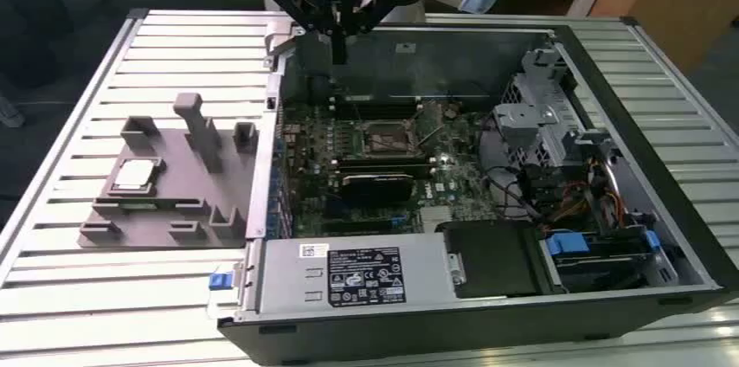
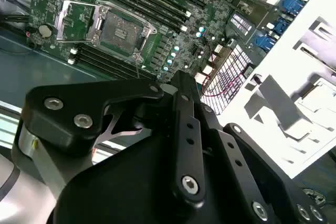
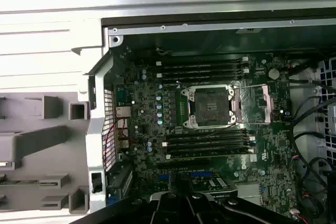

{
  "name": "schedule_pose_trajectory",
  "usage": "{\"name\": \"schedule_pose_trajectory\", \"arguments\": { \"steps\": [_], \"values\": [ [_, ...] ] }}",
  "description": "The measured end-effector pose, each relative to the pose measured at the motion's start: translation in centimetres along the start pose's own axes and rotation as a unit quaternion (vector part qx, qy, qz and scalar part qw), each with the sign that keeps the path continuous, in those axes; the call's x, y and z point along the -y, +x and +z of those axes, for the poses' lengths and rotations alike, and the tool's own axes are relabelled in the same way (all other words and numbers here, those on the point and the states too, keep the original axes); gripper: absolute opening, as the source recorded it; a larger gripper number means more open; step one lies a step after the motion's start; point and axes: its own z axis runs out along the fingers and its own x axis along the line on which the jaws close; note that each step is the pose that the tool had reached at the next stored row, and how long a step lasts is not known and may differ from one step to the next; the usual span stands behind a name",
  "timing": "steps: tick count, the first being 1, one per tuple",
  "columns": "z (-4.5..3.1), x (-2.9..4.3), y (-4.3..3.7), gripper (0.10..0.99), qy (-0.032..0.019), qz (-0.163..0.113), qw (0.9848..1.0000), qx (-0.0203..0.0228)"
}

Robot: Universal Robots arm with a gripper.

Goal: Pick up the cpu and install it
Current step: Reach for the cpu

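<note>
**Gripper shut and empty, chip sitting on its holder**

Gripper hangs over the far rim of the open case, pointing straight down. As far as I can make out the two fingers are pressed together with nothing between them.

Going from the exterior view's left: the slatted metal table carries a grey plastic holder with a few upright posts. The cpu lies flat in a pocket on the side of that holder farthest from the case, shiny top facing up. It's pretty much square, so there's no real long side to talk about. Its edges run in line with the holder's edges. It's well apart from the gripper, and nothing is touching it.

Next over is the case, lying on its side with the panel off. Inside it is the green board, with the socket roughly in the middle. In the first wrist view the socket has its metal latch frame flipped open beside it, and rows of memory slots run along both sides of it. In the second wrist view the socket shows past the gripper's black links.

A power supply fills the near corner of the case. Toward the exterior view's right come a metal drive cage and a tangle of cables with blue plugs.
</note>
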Motion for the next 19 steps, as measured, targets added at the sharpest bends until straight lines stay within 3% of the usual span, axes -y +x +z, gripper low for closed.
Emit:
{"name": "schedule_pose_trajectory", "arguments": {
  "steps": [10, 19],
  "values": [
    [0.00, 0.01, 0.13, 0.106, 0.0000, 0.000, 1.0000, 0.0000],
    [-0.02, 0.08, 1.02, 0.106, 0.0000, 0.000, 1.0000, 0.0000]
  ]
}}
